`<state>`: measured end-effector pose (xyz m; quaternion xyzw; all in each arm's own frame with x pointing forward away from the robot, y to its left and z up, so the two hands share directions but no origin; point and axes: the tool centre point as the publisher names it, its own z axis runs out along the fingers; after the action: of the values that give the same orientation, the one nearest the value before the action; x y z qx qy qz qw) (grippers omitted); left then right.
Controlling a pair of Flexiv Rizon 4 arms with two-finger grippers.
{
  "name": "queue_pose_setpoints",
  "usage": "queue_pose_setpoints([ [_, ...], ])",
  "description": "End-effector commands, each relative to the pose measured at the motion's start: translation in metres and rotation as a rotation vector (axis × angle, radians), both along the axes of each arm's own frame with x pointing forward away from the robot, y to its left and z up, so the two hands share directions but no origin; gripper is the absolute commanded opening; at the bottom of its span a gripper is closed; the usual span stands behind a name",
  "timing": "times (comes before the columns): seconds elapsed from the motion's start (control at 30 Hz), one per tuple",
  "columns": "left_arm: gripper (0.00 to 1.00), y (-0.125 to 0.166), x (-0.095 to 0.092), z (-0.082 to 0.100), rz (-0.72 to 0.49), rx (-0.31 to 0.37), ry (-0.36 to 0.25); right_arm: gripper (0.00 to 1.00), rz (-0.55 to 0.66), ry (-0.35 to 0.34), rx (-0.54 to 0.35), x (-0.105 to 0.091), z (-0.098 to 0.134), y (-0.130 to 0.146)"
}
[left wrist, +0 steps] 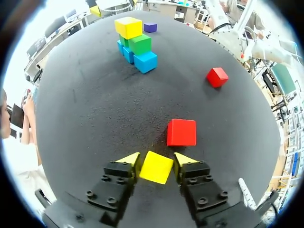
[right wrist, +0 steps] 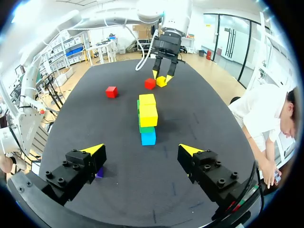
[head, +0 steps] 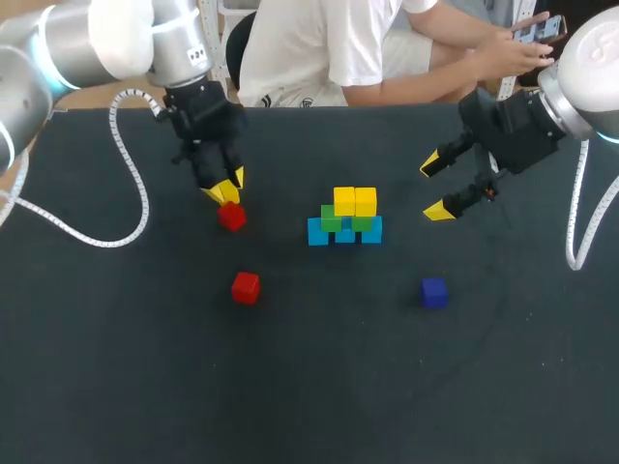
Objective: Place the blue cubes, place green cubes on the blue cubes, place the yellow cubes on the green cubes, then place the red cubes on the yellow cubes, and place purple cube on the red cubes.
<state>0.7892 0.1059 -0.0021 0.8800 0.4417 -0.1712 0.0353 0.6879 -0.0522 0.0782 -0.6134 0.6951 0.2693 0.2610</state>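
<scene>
My left gripper point(head: 224, 191) point(left wrist: 156, 158) is down at the table, closing on a yellow cube point(left wrist: 155, 167) point(right wrist: 162, 81). A red cube point(head: 231, 217) point(left wrist: 181, 132) sits just ahead of its fingers. A second red cube point(head: 246, 287) point(left wrist: 217, 77) lies nearer the table's front. At mid-table stands the stack: blue cubes point(head: 318, 232) at the base, green cubes point(head: 332, 219) on them, two yellow cubes point(head: 355, 201) on top. The purple cube point(head: 434, 292) point(right wrist: 99, 175) lies alone right of centre. My right gripper point(head: 434, 188) point(right wrist: 141, 150) hangs open and empty above the table, to the right of the stack.
A white coiled cable point(head: 133, 198) from my left arm drapes over the table's left side. Another cable point(head: 578, 242) hangs by my right arm at the right edge. The black tabletop point(head: 309, 387) stretches bare toward the front.
</scene>
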Motion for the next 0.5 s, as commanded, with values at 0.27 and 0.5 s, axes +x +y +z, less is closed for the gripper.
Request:
queue_pose_setpoints([
  [0.27, 0.0, 0.006, -0.002, 0.005, 0.064, 0.025, 0.014, 1.0, 0.0, -0.002, 0.001, -0.001, 0.0, 0.0],
  [0.5, 0.0, 0.014, -0.01, 0.018, 0.249, 0.063, 0.033, 1.0, 0.0, -0.002, 0.001, -0.001, 0.0, 0.0],
])
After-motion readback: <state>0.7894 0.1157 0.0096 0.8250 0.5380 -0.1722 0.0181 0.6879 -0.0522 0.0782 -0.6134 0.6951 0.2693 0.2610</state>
